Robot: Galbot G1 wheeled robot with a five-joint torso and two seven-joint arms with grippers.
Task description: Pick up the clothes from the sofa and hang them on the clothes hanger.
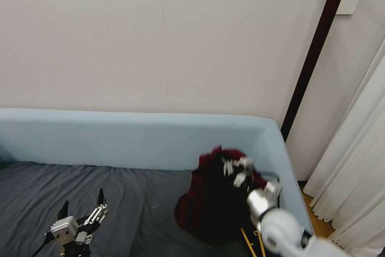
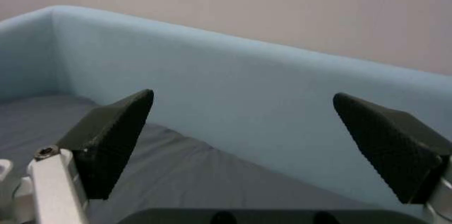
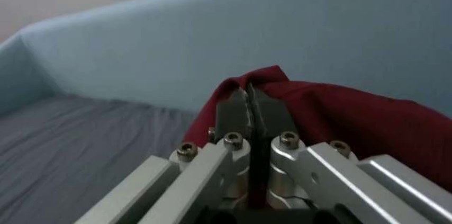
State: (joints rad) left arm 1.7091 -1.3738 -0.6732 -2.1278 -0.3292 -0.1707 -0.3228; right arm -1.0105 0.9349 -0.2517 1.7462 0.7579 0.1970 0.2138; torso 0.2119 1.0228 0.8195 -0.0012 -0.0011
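A dark red garment (image 1: 210,200) hangs in a bunch over the grey sofa seat near the pale blue right arm of the sofa. My right gripper (image 1: 231,162) is shut on its top edge and holds it lifted. In the right wrist view the black fingers (image 3: 240,108) press together on a fold of the red garment (image 3: 339,113). My left gripper (image 1: 83,204) hovers high over the seat at the lower left, open with nothing in it. Its two black fingertips (image 2: 116,134) stand wide apart in the left wrist view.
The pale blue sofa backrest (image 1: 132,136) runs across the middle, with the grey seat cushion (image 1: 36,191) below it. A dark vertical post (image 1: 313,52) rises at the right beside white curtains (image 1: 361,167). A plain wall lies behind.
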